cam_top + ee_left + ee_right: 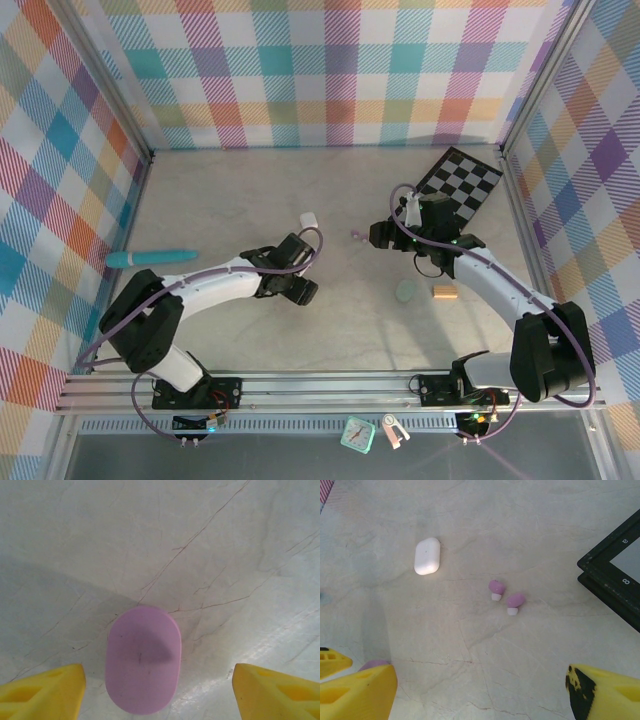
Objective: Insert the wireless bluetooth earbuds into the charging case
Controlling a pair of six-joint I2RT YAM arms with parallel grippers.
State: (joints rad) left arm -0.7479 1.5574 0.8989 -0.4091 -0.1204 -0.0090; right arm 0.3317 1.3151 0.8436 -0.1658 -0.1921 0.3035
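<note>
Over the pale marbled table (230, 200), the top camera shows the left gripper (300, 287) near the middle and the right gripper (383, 236) further back, with the lilac earbuds (357, 236) lying just beside the right one. A white case (308, 219) sits behind the left gripper. A mint green case (405, 290) and a small tan block (444, 291) lie near the right forearm, a teal pen (150, 258) lies far left, and a checkerboard (462, 183) lies at the back right. From the left wrist, a closed lilac case (142, 660) lies flat between the yellow fingers (42, 690), which stand wide apart and clear of it on both sides. From the right wrist, the two lilac earbuds (505, 596) lie side by side on bare table, white tips toward the camera, well ahead of the right gripper's own fingers (357, 692), which are spread wide and hold nothing. The white case (427, 556) rests to their left, closed. The checkerboard's dark border (615, 580) crosses the right edge and carries an "8" and an "a". Nothing lies between the fingers and the earbuds.
</note>
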